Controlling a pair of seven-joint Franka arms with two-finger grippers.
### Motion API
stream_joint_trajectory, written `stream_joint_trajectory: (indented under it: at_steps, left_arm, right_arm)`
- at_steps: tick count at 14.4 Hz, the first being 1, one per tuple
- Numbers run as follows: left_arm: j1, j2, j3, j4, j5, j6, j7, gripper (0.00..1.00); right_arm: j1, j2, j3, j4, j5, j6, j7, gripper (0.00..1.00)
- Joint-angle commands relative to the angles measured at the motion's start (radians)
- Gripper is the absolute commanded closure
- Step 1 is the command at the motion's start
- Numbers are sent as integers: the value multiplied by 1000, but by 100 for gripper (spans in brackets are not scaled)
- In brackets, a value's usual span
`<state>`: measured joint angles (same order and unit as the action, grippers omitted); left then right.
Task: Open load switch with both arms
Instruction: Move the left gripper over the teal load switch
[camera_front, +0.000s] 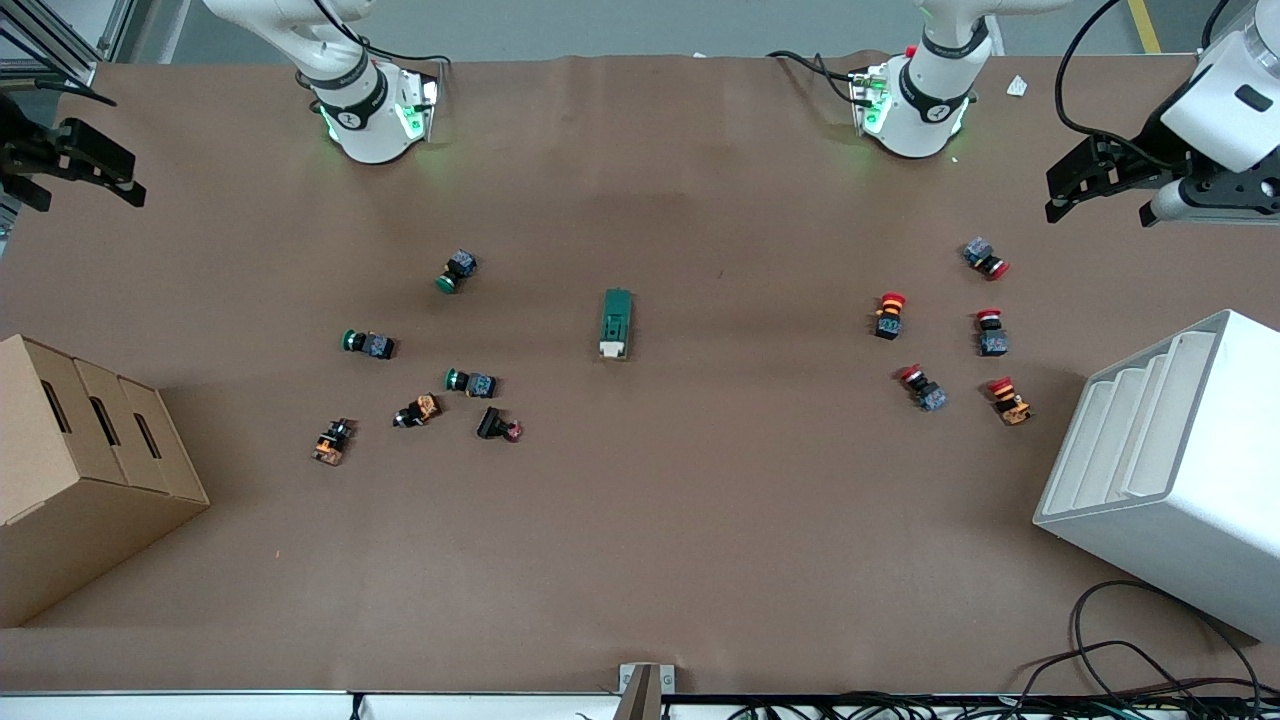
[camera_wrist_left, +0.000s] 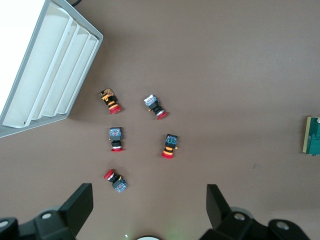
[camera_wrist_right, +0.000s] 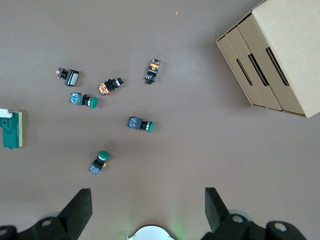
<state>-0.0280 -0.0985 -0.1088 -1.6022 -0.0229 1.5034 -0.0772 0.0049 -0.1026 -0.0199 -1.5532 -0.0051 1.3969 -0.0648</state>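
— So where's the load switch (camera_front: 616, 323)?
— Mid-table, lying flat between the green push buttons (camera_front: 466, 380) and the red push buttons (camera_front: 890, 314), touched by nothing.
— And the grippers?
— Left gripper (camera_front: 1096, 190) hangs high over its table end, right gripper (camera_front: 85, 168) likewise; both jaws spread, empty.

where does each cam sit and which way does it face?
Front: high across the table, facing both bases; left gripper and right gripper hang open at the table's ends.
Left wrist: looks down past its fingers at red push buttons.
Right wrist: looks down at green push buttons.
All three show the load switch.
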Motion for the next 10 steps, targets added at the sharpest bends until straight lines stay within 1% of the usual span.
stream_joint_trajectory:
  at_steps: [1,4,5,6,8,10]
  left_arm:
    - [-1,5,-6,19,1,-20,8,0]
    - [-21,20,-14,22,14,-11,4,0]
    - [-35,45,-23,34,15,-2,4,0]
    - [-53,63,-43,48,14,4,1,0]
    - [-90,103,-104,47,9,43,-38,0]
    - [-124,161,-182,42,17,99,-187,0]
  right_arm:
    - [0,11,3,16,-7,-7,2,0]
    - [-5,9,1,13,4,-9,3,0]
    - [-5,9,1,13,4,-9,3,0]
    - [-5,9,0,13,10,-9,3,0]
    - [-5,9,0,13,19,-10,32,0]
    - [-3,9,0,15,19,-12,48,0]
